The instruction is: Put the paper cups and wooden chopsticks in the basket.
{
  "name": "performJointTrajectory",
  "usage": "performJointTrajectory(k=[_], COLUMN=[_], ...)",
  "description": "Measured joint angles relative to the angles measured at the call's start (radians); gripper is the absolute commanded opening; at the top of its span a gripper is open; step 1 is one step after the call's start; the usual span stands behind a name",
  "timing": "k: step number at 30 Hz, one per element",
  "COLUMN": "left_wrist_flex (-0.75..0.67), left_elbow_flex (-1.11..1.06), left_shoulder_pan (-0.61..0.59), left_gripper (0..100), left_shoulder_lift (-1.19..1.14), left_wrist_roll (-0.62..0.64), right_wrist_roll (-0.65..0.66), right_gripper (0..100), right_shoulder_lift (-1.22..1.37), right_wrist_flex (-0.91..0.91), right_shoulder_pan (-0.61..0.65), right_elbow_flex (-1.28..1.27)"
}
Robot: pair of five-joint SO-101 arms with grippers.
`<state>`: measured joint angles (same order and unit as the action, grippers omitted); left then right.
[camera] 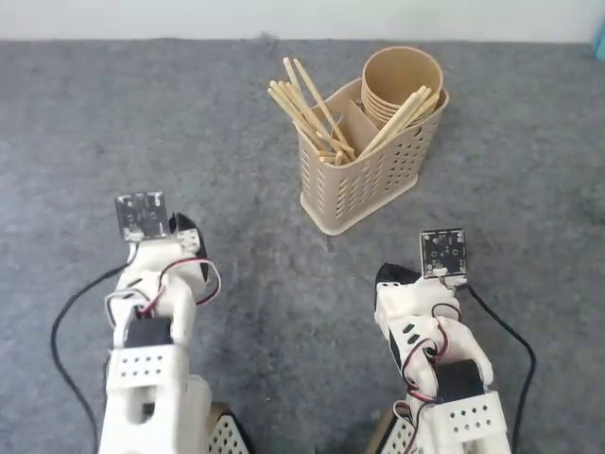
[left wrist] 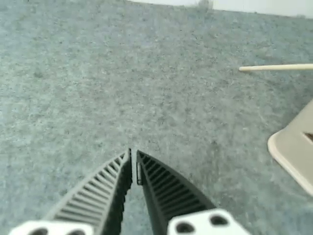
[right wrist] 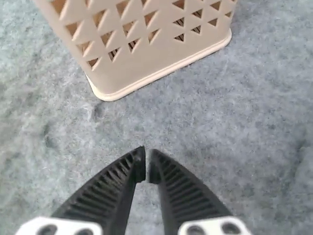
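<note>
From above, a beige perforated plastic basket [camera: 364, 175] stood on the grey felt-covered desk [camera: 142, 113], towards the far side and between the two arms; a stack of brown paper cups [camera: 402, 76] sat upright in its right-hand compartment; a bundle of pale wooden chopsticks [camera: 307, 109] stuck out of the left-hand compartment and fanned over the rim, while a few more leaned against the cups. The white left arm [camera: 151, 322] and the white right arm [camera: 440, 350] were on the near side of the desk, well apart from each other and short of the basket; the right one was the nearer to it.

In the left wrist view, the black ribbed left gripper [left wrist: 133, 155] hung over bare felt with its jaws drawn together to a thin slit and nothing between them; a corner of the basket's base and the tip of one chopstick showed off to the side, apart from the gripper.

In the right wrist view, the black ribbed right gripper [right wrist: 146, 152] was likewise closed on nothing, tips almost meeting; the basket stood just ahead of it on the felt, not touching.
</note>
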<state>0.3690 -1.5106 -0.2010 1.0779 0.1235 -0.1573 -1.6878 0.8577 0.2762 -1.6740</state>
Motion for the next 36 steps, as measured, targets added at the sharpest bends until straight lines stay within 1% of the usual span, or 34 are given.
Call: performJointTrajectory(k=[5,8,11,15,17,24,27,32,36], left_wrist_flex=[0.06,0.138,0.249,0.465,0.528,0.628,0.64,0.657,0.813], left_elbow_flex=[-0.107,-0.161,-0.189,-0.184,-0.184,-0.184,-0.184,-0.184,-0.184], left_shoulder_pan=[0.002,0.002,0.002,0.002,0.0,0.002,0.002,0.002,0.002], left_gripper=[1,1,1,1,1,1,1,1,1], left_shoulder_lift=[0.203,0.35,0.512,0.717,0.712,0.715,0.715,0.715,0.715], left_wrist_roll=[-0.002,-0.048,-0.066,-0.072,-0.074,-0.077,-0.077,-0.077,-0.077], right_wrist_roll=[-0.052,-0.058,-0.064,-0.064,-0.064,0.008,0.048,0.04,0.028], right_gripper=[0.8,0.7,0.7,0.7,0.7,0.7,0.7,0.7,0.7], right_shoulder_lift=[0.0,0.0,0.0,-0.008,-0.014,-0.017,-0.017,-0.017,-0.017], right_wrist_flex=[0.0,0.032,0.107,0.192,0.227,0.245,0.27,0.311,0.311], right_shoulder_pan=[0.0,0.0,0.0,-0.002,-0.002,-0.092,-0.115,-0.118,-0.115], right_elbow_flex=[0.0,0.002,0.006,0.009,0.009,0.005,0.003,0.003,0.003])
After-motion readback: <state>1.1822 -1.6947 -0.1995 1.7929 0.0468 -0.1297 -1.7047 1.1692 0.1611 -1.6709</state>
